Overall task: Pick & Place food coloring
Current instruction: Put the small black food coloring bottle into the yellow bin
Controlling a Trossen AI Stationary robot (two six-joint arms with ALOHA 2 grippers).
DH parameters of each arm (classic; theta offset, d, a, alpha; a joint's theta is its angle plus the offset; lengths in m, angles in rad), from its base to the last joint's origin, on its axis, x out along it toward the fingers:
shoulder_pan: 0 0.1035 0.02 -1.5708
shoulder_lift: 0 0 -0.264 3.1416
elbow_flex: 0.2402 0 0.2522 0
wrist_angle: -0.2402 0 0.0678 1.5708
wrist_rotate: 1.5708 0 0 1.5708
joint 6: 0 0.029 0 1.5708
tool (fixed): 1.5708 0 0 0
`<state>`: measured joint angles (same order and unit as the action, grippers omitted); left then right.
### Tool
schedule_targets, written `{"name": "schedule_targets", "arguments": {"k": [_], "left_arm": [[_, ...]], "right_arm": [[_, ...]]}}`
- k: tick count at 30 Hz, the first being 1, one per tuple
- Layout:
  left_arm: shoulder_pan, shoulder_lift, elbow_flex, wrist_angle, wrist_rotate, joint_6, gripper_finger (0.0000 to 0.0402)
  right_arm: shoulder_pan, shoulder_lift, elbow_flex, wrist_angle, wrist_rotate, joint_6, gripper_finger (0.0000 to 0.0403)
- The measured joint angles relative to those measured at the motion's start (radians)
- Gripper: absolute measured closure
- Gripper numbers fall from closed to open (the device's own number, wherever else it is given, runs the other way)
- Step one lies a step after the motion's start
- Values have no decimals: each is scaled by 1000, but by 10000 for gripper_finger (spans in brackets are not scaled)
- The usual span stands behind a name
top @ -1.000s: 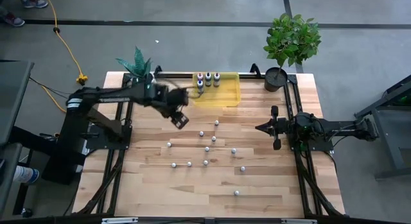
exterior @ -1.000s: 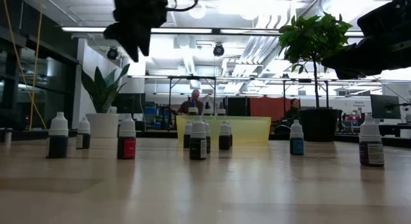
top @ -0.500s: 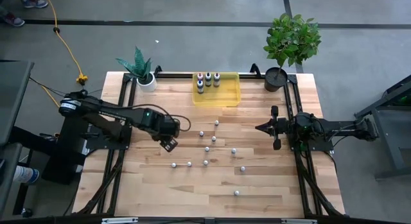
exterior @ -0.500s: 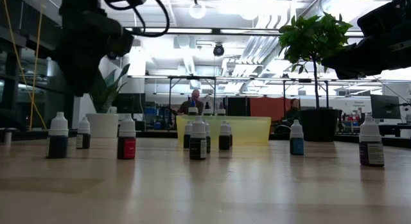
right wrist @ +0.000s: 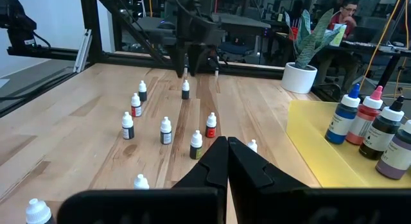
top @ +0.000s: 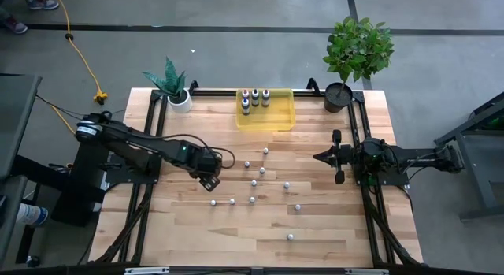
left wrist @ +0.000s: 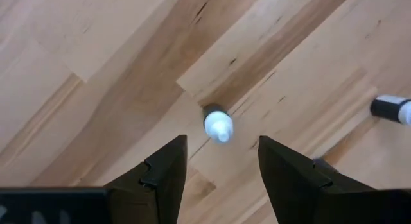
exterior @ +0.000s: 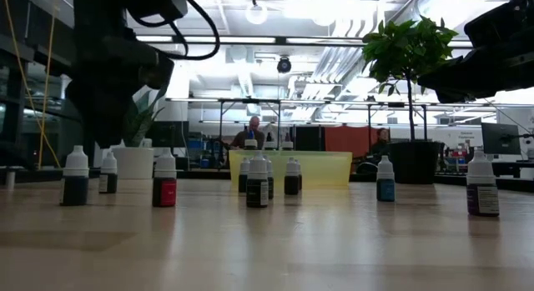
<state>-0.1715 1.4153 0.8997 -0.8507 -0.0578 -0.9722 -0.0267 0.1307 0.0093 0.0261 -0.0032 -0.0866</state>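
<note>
Bottles of food coloring (top: 253, 183) stand scattered over the middle of the tabletop (top: 331, 243), and four larger ones sit in the yellow tray (top: 279, 117) at the far edge. Left tool (top: 208, 181) hangs over the bottle nearest the left edge (left wrist: 217, 125), fingers (left wrist: 164, 176) apart, one on each side of it. Right tool (top: 318, 157) waits by the right edge, fingers together.

Left gripper (left wrist: 218, 176): jaws parted above one small bottle (left wrist: 217, 124); bare table (left wrist: 96, 70) around; neighbouring bottle (left wrist: 392, 110) well apart.
</note>
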Motion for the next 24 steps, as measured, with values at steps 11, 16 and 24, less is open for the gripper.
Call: {"name": "schedule_targets", "arguments": {"k": [11,16,24], "left_arm": [[1,97,0,44,26,25,218],[1,109,0,49,30,25,218],[1,109,0,49,29,27,261]], "right_arm": [[0,0,0,0,0,0,402],[0,0,0,0,0,0,402],[0,0,0,0,0,0,402]]}}
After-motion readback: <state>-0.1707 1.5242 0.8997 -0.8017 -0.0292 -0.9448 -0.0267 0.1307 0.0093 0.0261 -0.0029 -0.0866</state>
